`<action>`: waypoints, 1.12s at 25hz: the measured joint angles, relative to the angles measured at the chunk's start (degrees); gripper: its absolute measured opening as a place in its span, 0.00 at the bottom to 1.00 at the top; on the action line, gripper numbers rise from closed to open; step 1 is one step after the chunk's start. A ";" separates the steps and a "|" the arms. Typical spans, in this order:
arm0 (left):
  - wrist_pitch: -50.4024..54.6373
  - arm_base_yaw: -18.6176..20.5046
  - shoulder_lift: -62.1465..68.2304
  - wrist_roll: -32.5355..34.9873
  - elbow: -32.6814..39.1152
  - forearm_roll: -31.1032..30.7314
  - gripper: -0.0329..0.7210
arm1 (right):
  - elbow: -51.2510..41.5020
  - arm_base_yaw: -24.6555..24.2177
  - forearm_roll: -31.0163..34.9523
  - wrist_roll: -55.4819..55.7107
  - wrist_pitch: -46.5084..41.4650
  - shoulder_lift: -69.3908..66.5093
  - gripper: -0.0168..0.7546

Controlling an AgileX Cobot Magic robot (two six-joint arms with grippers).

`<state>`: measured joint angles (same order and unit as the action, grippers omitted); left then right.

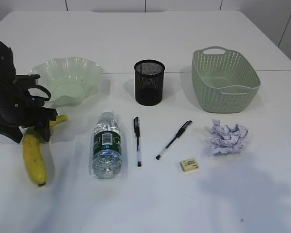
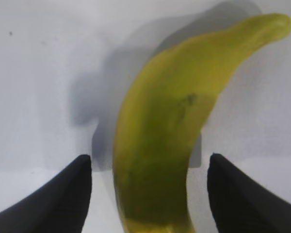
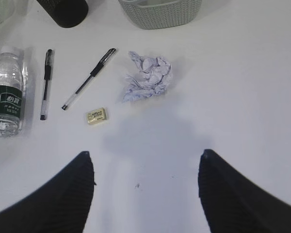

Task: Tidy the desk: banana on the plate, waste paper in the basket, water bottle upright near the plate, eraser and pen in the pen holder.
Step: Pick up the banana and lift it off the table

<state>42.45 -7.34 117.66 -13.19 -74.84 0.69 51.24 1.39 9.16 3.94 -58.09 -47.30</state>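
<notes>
One banana (image 1: 34, 154) lies at the lower left of the exterior frame on the desk (image 1: 262, 194), its long axis running near vertical in the picture: one dark tip points down toward the bottom edge, the other curves up and right toward the plate (image 1: 68, 80). The left gripper (image 1: 26, 131) stands over its upper half. In the left wrist view the banana (image 2: 160, 145) passes between the two dark fingers (image 2: 53, 199), which stand wide on either side with white desk showing in both gaps; the fruit is not clamped.

One water bottle (image 1: 106, 144) lies on its side just right of the banana, long axis also near vertical in the frame, white cap toward the top. Two pens lie right of it: the left pen (image 1: 137, 141) near vertical, capped end up; the right pen (image 1: 174, 140) slanted, capped end to the upper right. One eraser (image 1: 189, 165) sits below the slanted pen, and one crumpled ball of paper (image 1: 226, 137) lies at centre right.

Along the upper row stand one plate at left, one pen holder (image 1: 149, 81) in the middle, upright, and one basket (image 1: 225, 77) at right.

In the right wrist view the right gripper (image 3: 145, 194) hangs above bare desk at the bottom of the frame, its fingers (image 3: 58, 199) spread wide and holding nothing.
</notes>
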 joint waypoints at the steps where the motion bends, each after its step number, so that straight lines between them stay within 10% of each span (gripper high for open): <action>1: -0.12 0.00 0.08 0.00 0.00 0.12 0.74 | 0.00 0.00 0.00 0.00 0.00 0.00 0.67; 11: -0.22 0.00 0.23 0.00 0.00 0.69 0.41 | 0.00 0.00 0.00 0.00 0.00 0.00 0.67; 28: 6.85 0.00 -4.99 5.73 0.00 5.92 0.40 | 0.00 0.00 0.00 -0.27 0.68 0.00 0.67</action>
<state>49.30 -7.34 112.66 -7.46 -74.84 6.61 51.24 1.39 9.16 3.68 -57.42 -47.30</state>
